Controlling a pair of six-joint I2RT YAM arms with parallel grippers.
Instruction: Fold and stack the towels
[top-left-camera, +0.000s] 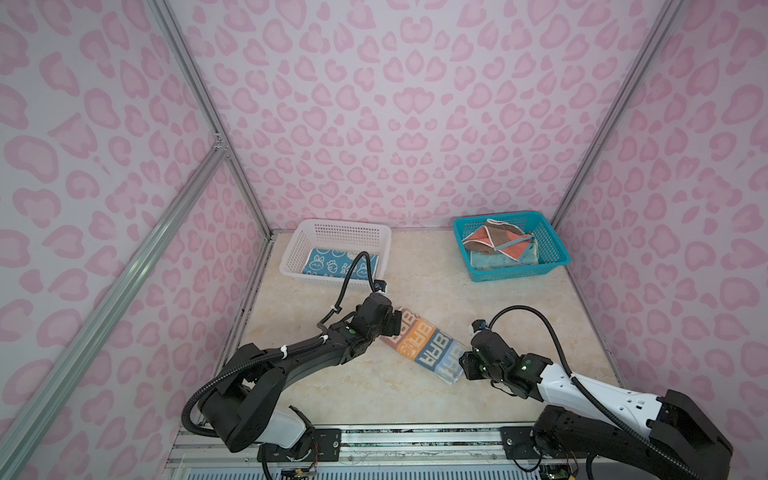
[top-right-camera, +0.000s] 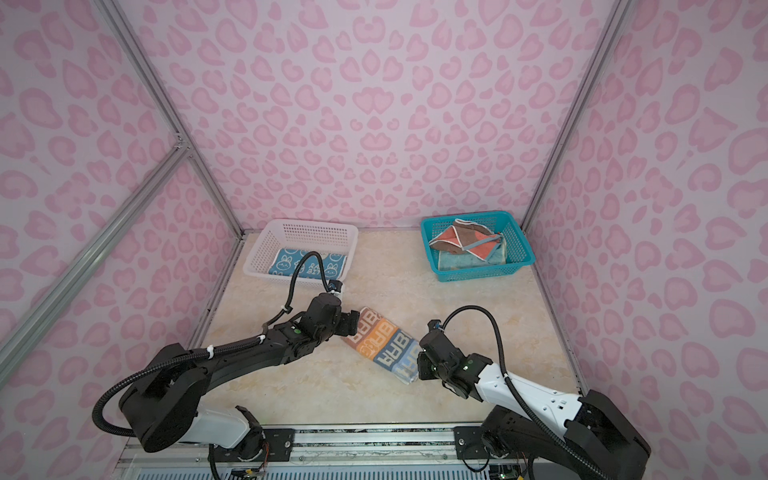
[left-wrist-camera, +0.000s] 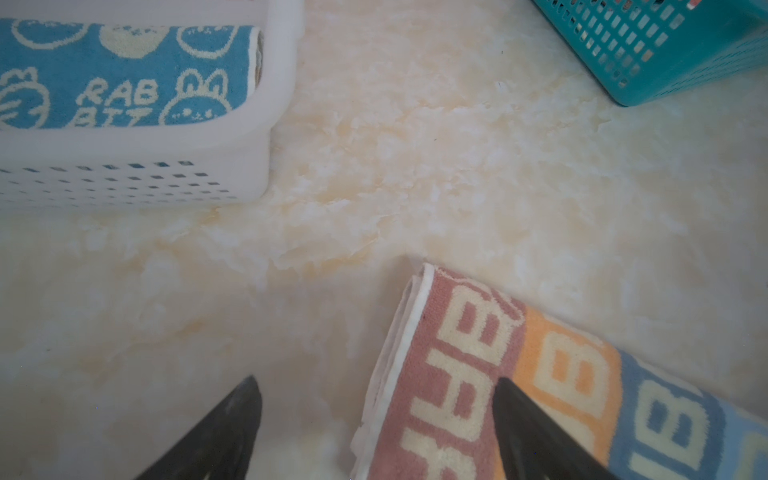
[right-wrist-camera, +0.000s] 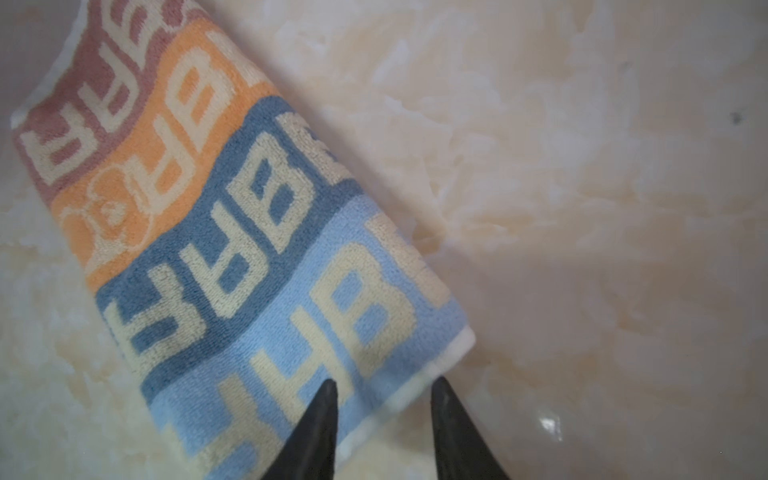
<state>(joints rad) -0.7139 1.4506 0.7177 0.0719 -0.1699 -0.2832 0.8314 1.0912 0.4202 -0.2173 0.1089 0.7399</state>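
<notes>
The folded terry towel banded in dusty pink, orange, mid blue and light blue with cream block letters (top-left-camera: 424, 345) lies flat as a long strip near the middle of the cream marble-patterned tabletop (top-left-camera: 415, 399). In both top views it runs from 10 o'clock to 4 o'clock.

At its pink 10 o'clock end sits the left gripper (left-wrist-camera: 376, 382). Its black jaws are spread wide, one over the pink band and the other over bare table, and they hold nothing. At the light-blue 4 o'clock end is the right gripper (right-wrist-camera: 386, 380). Its jaws stand a narrow gap apart, straddling the white hem, and the cloth there lies undisturbed.

Toward 11 o'clock from the strip stands a white perforated plastic basket (top-left-camera: 291, 253) holding a folded blue towel with white rabbits (top-left-camera: 332, 262).

Toward 1 o'clock, well apart, stands a teal perforated plastic basket (top-left-camera: 557, 249). In it a crumpled orange-brown towel with white edging (top-left-camera: 494, 241) rests on a teal towel (top-left-camera: 490, 261).
</notes>
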